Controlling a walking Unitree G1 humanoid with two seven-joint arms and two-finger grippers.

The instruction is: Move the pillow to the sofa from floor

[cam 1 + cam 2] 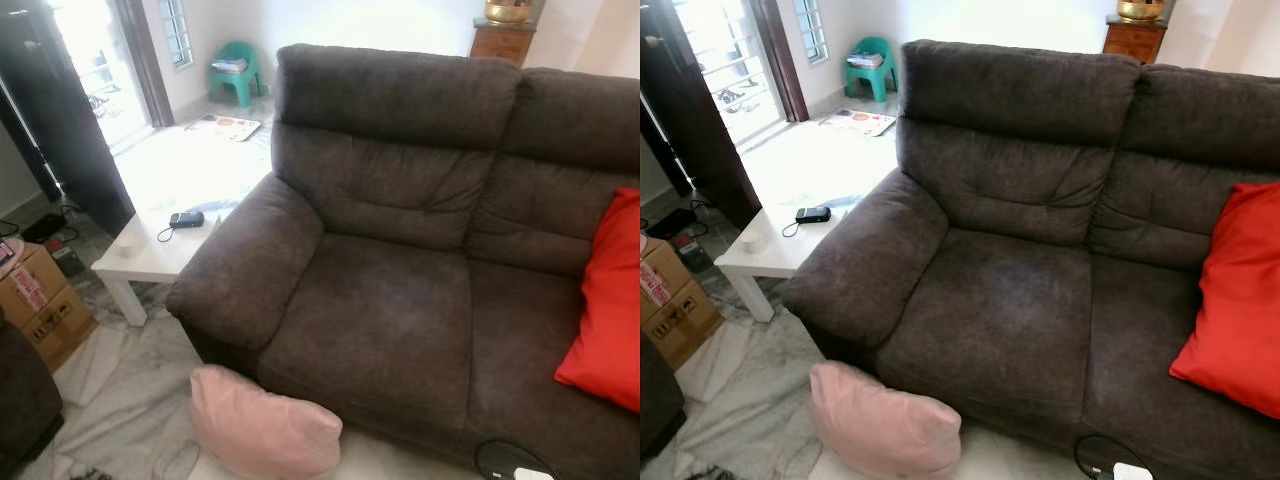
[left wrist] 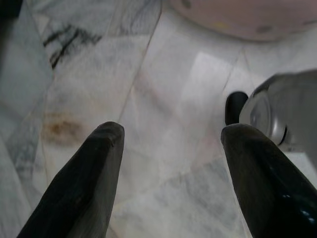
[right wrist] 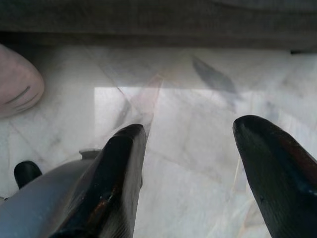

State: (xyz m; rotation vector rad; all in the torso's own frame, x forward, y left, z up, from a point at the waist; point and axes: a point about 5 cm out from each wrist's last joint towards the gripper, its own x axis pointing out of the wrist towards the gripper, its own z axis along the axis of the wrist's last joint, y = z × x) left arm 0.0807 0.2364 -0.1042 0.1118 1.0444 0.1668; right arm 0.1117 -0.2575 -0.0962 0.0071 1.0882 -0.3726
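Approach step, nothing grasped: left gripper point(image 2: 171, 148) and right gripper point(image 3: 190, 148) hang spread wide and empty over the floor point(image 2: 163, 99). Just ahead lies the pink pillow point(image 1: 262, 423), probably touching the sofa point(image 1: 380, 320) base. Next: bracket and lift it.

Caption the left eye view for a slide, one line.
Pink pillow on the marble floor against the dark sofa, not yet picked up.
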